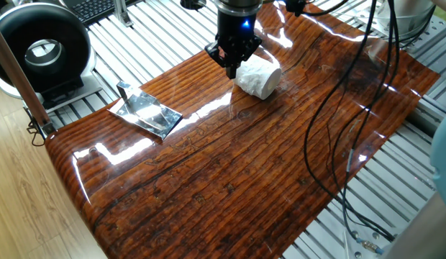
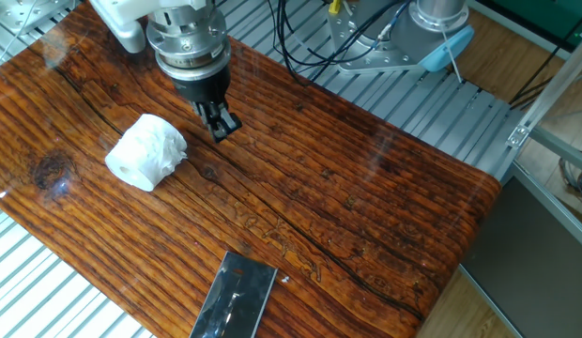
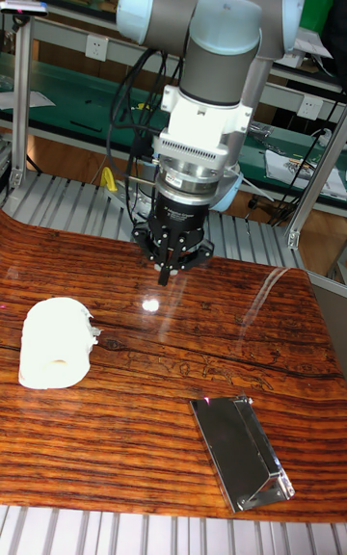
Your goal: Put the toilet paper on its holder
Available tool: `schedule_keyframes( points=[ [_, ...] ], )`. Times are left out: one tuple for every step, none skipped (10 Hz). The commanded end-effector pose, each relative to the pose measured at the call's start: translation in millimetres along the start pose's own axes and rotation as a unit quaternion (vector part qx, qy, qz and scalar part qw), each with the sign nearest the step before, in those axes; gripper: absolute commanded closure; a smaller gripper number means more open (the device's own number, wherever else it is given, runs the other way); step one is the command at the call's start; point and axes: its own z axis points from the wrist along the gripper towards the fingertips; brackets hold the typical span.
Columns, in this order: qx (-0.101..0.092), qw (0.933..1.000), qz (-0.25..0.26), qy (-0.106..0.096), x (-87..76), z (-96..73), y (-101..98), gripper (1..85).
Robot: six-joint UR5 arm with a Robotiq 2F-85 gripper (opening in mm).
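Observation:
The toilet paper (image 1: 257,77) (image 2: 145,152) (image 3: 56,343) is a plump white roll lying on its side on the wooden tabletop. My gripper (image 1: 231,70) (image 2: 222,127) (image 3: 166,276) hangs well above the table beside the roll, a short gap away. Its fingers are shut together to a point, with nothing between them. The holder (image 1: 145,111) (image 2: 237,296) (image 3: 241,439) is a shiny silver plate lying flat near the table's edge, well away from the roll. Its short grey peg (image 1: 124,90) stands at one end.
A black round fan-like device (image 1: 42,49) stands off the table beyond the holder. Black cables (image 1: 331,129) hang over the table's far side. The arm's base (image 2: 432,28) sits on the slatted metal bench behind the table.

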Motion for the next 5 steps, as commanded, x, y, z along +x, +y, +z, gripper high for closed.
schedule_keyframes(
  points=[
    [-0.007, 0.9998, -0.014, -0.011, -3.5, 3.8, -2.8, 77.3],
    [-0.008, 0.9999, -0.010, -0.010, -2.8, 3.8, -2.7, 78.0],
    [-0.009, 0.9999, -0.007, -0.013, -2.2, 5.4, -4.3, 79.0],
    [-0.016, 0.9997, -0.009, -0.017, -1.3, 7.0, -4.3, 79.3],
    [-0.017, 0.9997, -0.006, -0.016, -1.5, 6.8, -3.1, 79.3]
  ],
)
